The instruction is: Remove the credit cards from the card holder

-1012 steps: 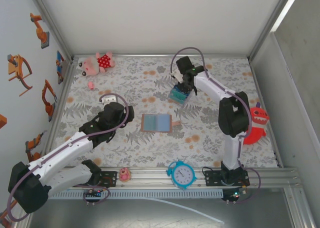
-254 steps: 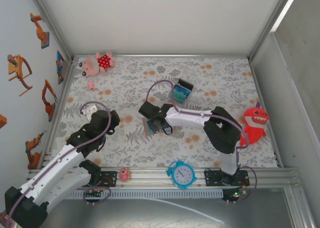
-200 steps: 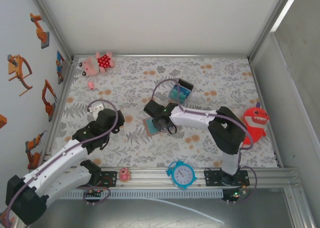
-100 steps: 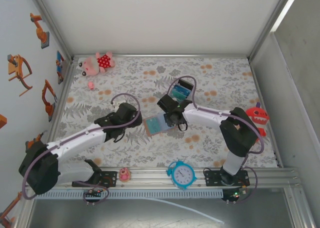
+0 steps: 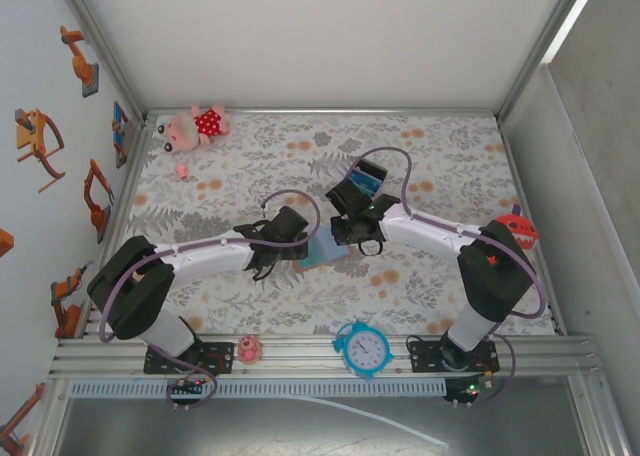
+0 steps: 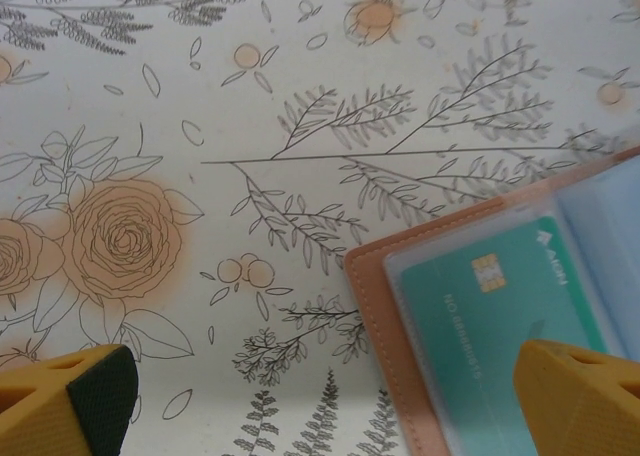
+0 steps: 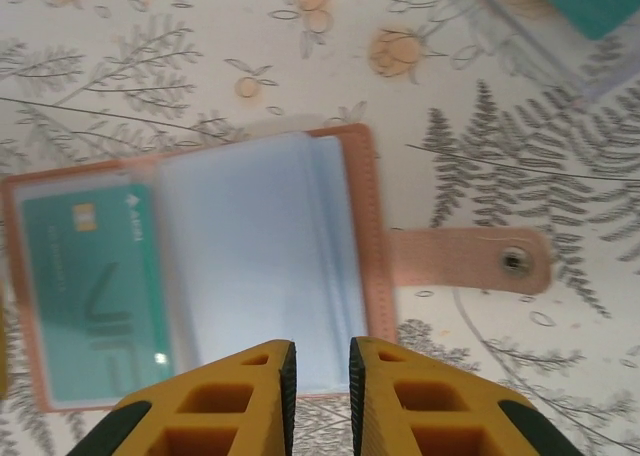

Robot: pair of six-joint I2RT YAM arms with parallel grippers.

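Now, card holder [image 5: 325, 252]: spread open and flat on the counter [image 5: 430, 156] at mid-field, closing tab [image 7: 470, 259] flung out to one side. It sits a touch skewed from how it lay five seconds back.
Card [image 7: 90, 296]: one green one with a chip, tucked under the clear sleeve of the end pocket. The pocket beside it looks empty.
Left hand [image 6: 320, 406]: big change! It hung back near its own side a second ago; now it's over the holder's card end, fingers spread wide, gripping nothing.
Right hand [image 7: 322, 351]: it was down on the holder a second ago; now it hovers by the empty half, fingers pinched almost together with nothing between them.
What it means: my read is a hand-over, with the left lining up to pull that card or pin the holder. The card is not out yet.
Count: one holder, one card seen in it, two hands, and one clear box [image 5: 362, 184] of teal cards behind, too small to count.
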